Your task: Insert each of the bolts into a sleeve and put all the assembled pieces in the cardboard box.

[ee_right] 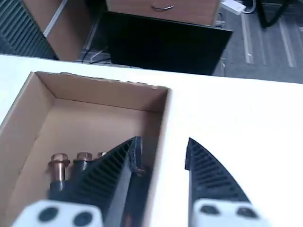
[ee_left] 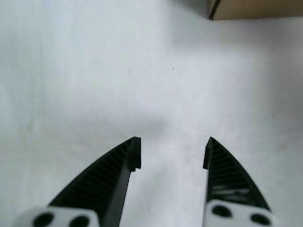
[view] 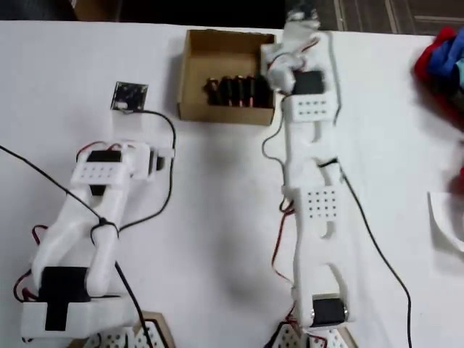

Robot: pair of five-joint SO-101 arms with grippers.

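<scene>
The bolt-in-sleeve pieces [view: 233, 90] lie in a row inside the cardboard box [view: 217, 51], likely stiff, slick metal best pinched across the sleeve, while the right gripper [ee_right: 163, 151] over the box wall and the left gripper [ee_left: 171, 151] above the table [ee_left: 94, 71] both gape empty.

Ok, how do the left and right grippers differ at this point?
The left gripper hangs over bare table, short of the cardboard box; the right gripper straddles the box's side wall, one finger above the assembled pieces. The left arm is folded back; the right arm is stretched out. Both grippers are open and hold nothing.
</scene>
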